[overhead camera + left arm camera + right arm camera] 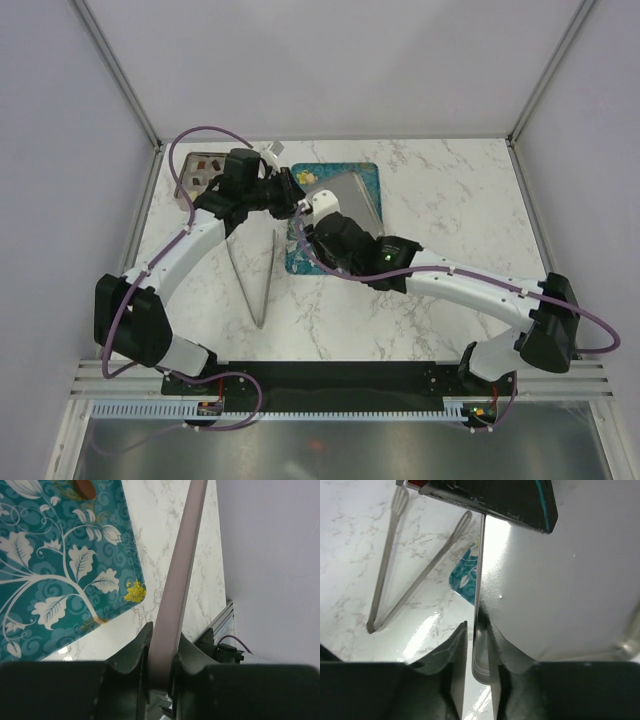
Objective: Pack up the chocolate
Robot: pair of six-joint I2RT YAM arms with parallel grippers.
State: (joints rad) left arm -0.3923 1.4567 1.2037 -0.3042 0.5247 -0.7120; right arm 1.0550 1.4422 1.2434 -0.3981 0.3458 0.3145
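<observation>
From above, the chocolate (203, 163) shows as small brown pieces in a shallow dish (183, 180) at the far left of the marble table (450, 215). It is well apart from the metal tongs (255, 270), which lie nearer the bases. Both arms meet at the left edge of a metal lid (350, 195) tilted over the teal floral tray (300, 260), with the left gripper (290, 188) and right gripper (306, 210) just beside each other.

At the left wrist, the fingers are pressed onto the lid's thin edge, pinching it. One round brown piece (85, 487) lies on the tray near the top of the frame.

At the right wrist, the fingers flank a thin metal rim. Whether they clamp it or stand just off it I cannot tell.

The pieces are probably light, rigid, smooth and easily chipped or flicked away. They look too small for bare fingertips, so a gentle hold across the widest sides, likely with the tongs, seems best.
</observation>
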